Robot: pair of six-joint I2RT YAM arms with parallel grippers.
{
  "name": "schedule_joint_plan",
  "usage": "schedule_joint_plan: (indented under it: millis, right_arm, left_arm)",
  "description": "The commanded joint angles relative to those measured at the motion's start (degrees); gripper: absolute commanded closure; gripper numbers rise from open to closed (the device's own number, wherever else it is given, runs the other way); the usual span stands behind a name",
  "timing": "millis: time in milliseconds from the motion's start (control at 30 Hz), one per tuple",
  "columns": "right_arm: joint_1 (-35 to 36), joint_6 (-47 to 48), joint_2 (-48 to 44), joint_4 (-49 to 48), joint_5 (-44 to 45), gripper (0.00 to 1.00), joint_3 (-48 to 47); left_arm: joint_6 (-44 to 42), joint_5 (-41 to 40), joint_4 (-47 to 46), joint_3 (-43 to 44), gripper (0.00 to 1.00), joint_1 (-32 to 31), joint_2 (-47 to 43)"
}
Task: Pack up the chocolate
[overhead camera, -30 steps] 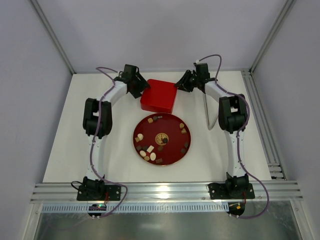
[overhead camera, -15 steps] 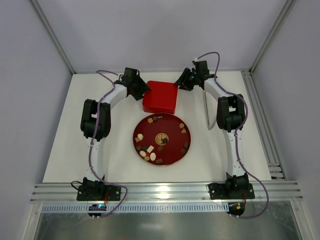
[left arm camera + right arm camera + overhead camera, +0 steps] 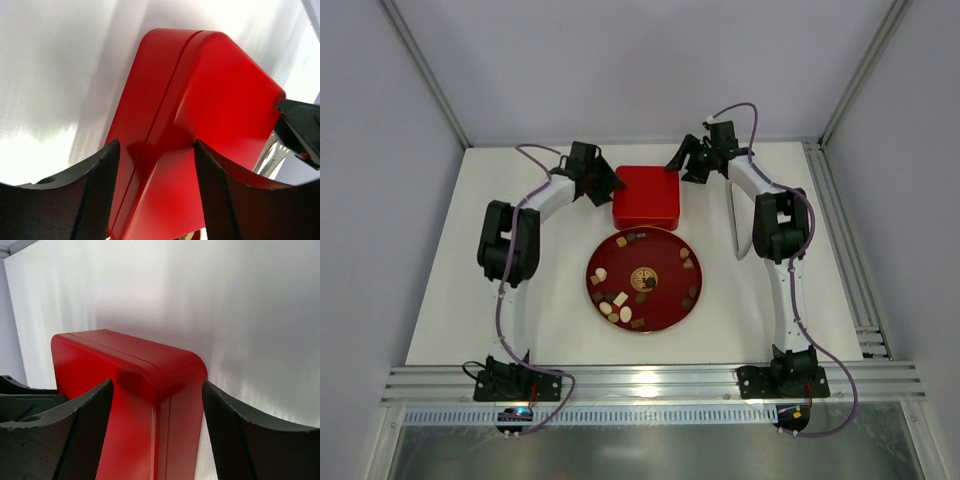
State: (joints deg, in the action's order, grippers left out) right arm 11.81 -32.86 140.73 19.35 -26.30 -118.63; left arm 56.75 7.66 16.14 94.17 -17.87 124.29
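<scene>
Several small dark brown, light brown and cream chocolate pieces (image 3: 620,298) lie on the round red plate (image 3: 665,300) in the middle of the table. A closed red box (image 3: 647,197) with rounded corners stands just behind the plate. My left gripper (image 3: 607,186) is open at the box's left side, and in the left wrist view its jaws (image 3: 156,150) straddle a box corner (image 3: 210,100). My right gripper (image 3: 682,166) is open at the box's far right corner (image 3: 165,370), with its jaws (image 3: 157,390) either side of that corner. Neither gripper holds anything.
A gold emblem (image 3: 642,276) sits at the plate's centre. A pair of metal tongs (image 3: 738,225) lies beside the right arm. Aluminium rails run along the table's right edge (image 3: 840,240) and near edge (image 3: 650,380). White walls close in the back and sides.
The red box has shifted to the right and turned square to the table. The left gripper has moved slightly toward the near edge. The right gripper has stayed in about the same place.
</scene>
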Motion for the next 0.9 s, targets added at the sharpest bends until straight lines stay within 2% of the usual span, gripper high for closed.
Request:
schedule_joint_plan:
  millis: [0, 200, 333, 367, 433, 500, 533, 667, 733, 767, 867]
  right_arm:
    - [0.1, 1.3, -5.5, -3.2, -0.4, 0.27, -2.0]
    - [-2.0, 1.4, -12.2, -8.9, -0.2, 0.15, 0.0]
    - [-2.9, 2.9, -18.0, -7.8, 0.7, 0.07, 0.7]
    - [-2.8, 3.4, -19.4, -7.1, 1.2, 0.01, 1.4]
    - [-2.8, 4.0, -25.5, -7.5, 2.4, 0.0, 6.7]
    - [-2.9, 3.6, -30.8, -8.9, 3.5, 0.0, 12.3]
    - [-2.9, 3.6, -33.4, -9.3, 4.1, 0.0, 18.1]
    - [-2.8, 4.6, -52.1, -11.1, 7.0, 0.0, 34.0]
    - [-2.8, 5.3, -59.0, -9.9, 9.9, 0.0, 42.5]
    - [-2.8, 5.8, -65.4, -9.2, 10.5, 0.0, 44.9]
    - [-2.8, 7.5, -74.1, -5.5, 13.1, 0.0, 53.0]
  left_arm:
    - [-8.0, -2.3, 16.6, -0.5, 0.4, -0.5, 5.7]
    - [-14.4, -1.2, 16.5, 7.0, 0.3, 2.0, 2.9]
    - [-19.7, -0.7, 18.3, 12.5, 0.25, 3.4, 0.1]
    - [-20.2, -0.7, 18.7, 13.1, 0.25, 3.5, -1.9]
    - [-20.7, 0.1, 19.1, 12.4, 0.23, 3.5, -4.7]
    - [-21.2, 0.9, 18.5, 9.4, 0.22, 3.3, -9.3]
    - [-21.5, 1.6, 18.4, 8.0, 0.21, 3.3, -11.0]
    - [-23.7, 3.1, 17.3, -0.8, 0.2, 3.0, -21.4]
    - [-25.5, 3.2, 17.1, -7.5, 0.19, 2.8, -28.8]
    - [-25.9, 3.3, 17.0, -10.0, 0.19, 2.9, -31.2]
    - [-28.3, 3.8, 17.2, -19.1, 0.18, 2.8, -40.9]
